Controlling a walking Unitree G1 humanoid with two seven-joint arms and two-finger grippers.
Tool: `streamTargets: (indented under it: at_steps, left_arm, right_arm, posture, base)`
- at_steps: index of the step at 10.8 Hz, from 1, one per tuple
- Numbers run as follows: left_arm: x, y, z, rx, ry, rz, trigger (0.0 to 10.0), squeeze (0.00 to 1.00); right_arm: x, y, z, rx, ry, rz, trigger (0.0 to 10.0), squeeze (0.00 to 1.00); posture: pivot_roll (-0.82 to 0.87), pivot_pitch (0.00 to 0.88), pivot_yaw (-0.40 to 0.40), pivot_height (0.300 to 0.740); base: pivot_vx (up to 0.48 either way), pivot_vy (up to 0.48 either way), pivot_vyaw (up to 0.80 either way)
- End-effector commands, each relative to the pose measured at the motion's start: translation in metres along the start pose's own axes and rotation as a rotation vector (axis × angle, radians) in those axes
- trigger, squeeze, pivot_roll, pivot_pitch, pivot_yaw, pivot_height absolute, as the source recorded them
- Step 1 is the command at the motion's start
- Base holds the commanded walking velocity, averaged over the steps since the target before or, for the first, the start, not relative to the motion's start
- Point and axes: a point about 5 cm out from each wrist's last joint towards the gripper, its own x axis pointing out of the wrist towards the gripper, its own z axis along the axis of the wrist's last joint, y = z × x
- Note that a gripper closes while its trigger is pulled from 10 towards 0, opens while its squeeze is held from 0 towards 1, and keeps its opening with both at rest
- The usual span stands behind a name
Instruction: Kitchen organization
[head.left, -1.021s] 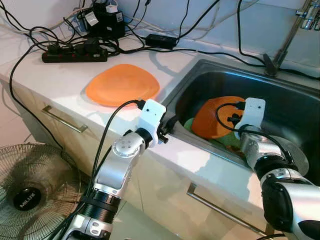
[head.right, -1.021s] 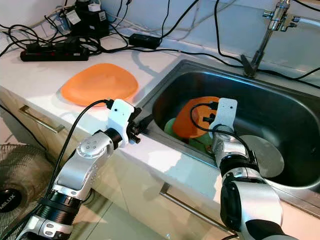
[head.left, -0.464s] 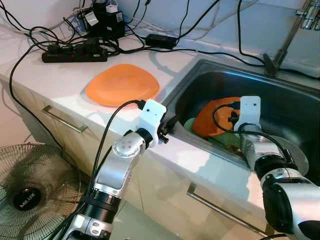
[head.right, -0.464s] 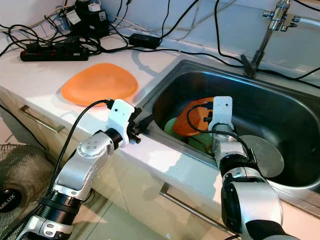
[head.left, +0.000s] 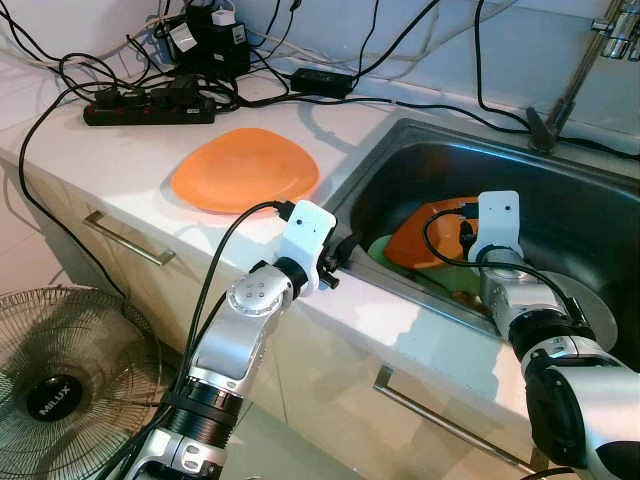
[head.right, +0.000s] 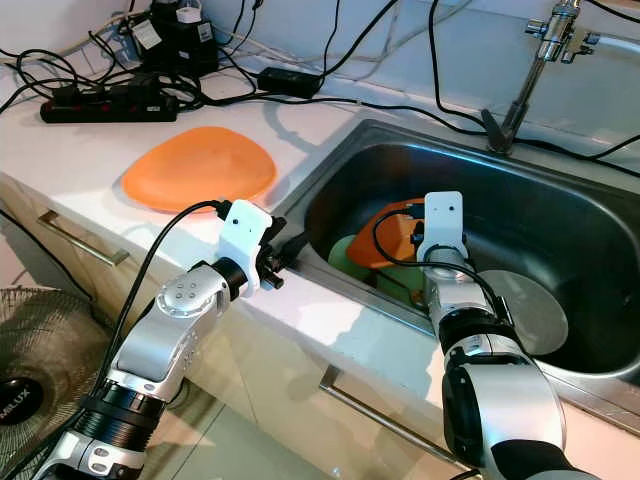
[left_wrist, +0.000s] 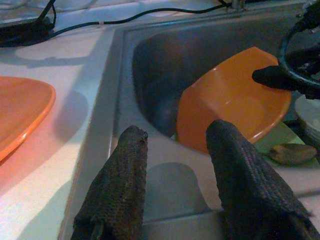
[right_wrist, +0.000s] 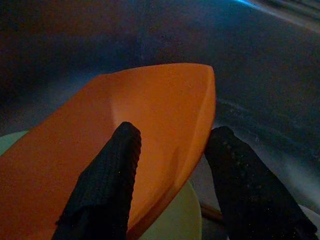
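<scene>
Since a second ago the right gripper (right_wrist: 172, 165) has tipped the sink plate (head.right: 392, 238) up on edge, where before it lay flatter. Nearest, the left gripper (left_wrist: 175, 165) hovers over the counter (head.left: 130, 150) lip just beside the sink (head.right: 560, 215), fingers spread and empty. Beyond it, inside the sink, the right gripper's two fingers (right_wrist: 107, 175) straddle the orange plate's rim, one on its inner face and one outside, holding it tilted over a green plate (head.left: 383, 246). A grey disc (head.right: 530, 305) lies nearby in the basin. Farther left on the counter rests a second orange plate (head.left: 245, 168), with a power strip (head.left: 148, 108) behind it.
</scene>
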Motion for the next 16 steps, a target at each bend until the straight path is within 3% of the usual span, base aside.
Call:
streamTargets:
  at_steps: [1, 4, 5, 6, 7, 9, 12, 13, 15, 16]
  left_arm:
    - [-0.001, -0.002, 0.001, 0.004, 0.006, -0.009, 10.0, 0.0]
    - [0.0, -0.005, 0.0, 0.002, 0.006, -0.015, 10.0, 0.0]
    - [0.0, -0.006, 0.0, 0.0, 0.005, -0.016, 10.0, 0.0]
    - [0.0, -0.005, 0.0, 0.0, 0.006, -0.016, 10.0, 0.0]
    - [0.0, -0.005, 0.0, 0.001, 0.007, -0.016, 10.0, 0.0]
    - [0.001, -0.007, 0.0, 0.004, 0.009, -0.023, 10.0, 0.0]
    - [0.001, -0.005, 0.003, 0.014, -0.012, -0.011, 10.0, 0.0]
    - [0.001, 0.0, 0.009, 0.049, -0.062, 0.049, 10.0, 0.0]
    - [-0.001, 0.011, 0.012, 0.257, -0.038, 0.135, 10.0, 0.0]
    - [-0.002, 0.017, 0.015, 0.413, -0.002, 0.176, 10.0, 0.0]
  right_arm:
    - [0.0, -0.002, 0.002, -0.008, -0.015, -0.01, 10.0, 0.0]
    - [0.0, -0.003, 0.003, -0.005, -0.021, -0.019, 10.0, 0.0]
    - [0.0, -0.005, 0.002, -0.007, -0.017, -0.033, 10.0, 1.0]
    - [0.0, -0.005, 0.003, -0.017, -0.02, -0.035, 10.0, 0.6]
    - [0.0, -0.006, 0.004, -0.025, -0.026, -0.038, 10.0, 0.0]
    - [0.0, -0.007, 0.005, -0.06, -0.042, -0.055, 10.0, 0.0]
    - [0.0, 0.002, 0.012, -0.02, -0.086, -0.006, 10.0, 0.0]
    - [-0.003, 0.018, 0.029, 0.123, -0.176, 0.099, 10.0, 0.0]
    - [-0.012, 0.041, 0.048, 0.237, -0.282, 0.252, 10.0, 0.0]
    - [-0.017, 0.051, 0.051, 0.278, -0.299, 0.315, 10.0, 0.0]
  posture:
    - [0.2, 0.058, 0.005, 0.74]
    - [0.19, 0.058, 0.006, 0.74]
    - [0.2, 0.057, 0.005, 0.74]
    - [0.19, 0.058, 0.006, 0.74]
    - [0.19, 0.058, 0.006, 0.74]
    - [0.19, 0.054, 0.008, 0.74]
    - [0.19, 0.048, 0.011, 0.74]
    - [0.19, 0.048, 0.011, 0.74]
    - [0.19, 0.05, 0.013, 0.74]
    - [0.19, 0.052, 0.011, 0.74]
  base:
    - [0.0, 0.0, 0.0]
    - [0.0, 0.0, 0.0]
    - [0.0, 0.0, 0.0]
    - [0.0, 0.0, 0.0]
    - [0.0, 0.0, 0.0]
    - [0.0, 0.0, 0.0]
    - [0.0, 0.0, 0.0]
    - [0.0, 0.0, 0.0]
    - [0.0, 0.0, 0.0]
    - [0.0, 0.0, 0.0]
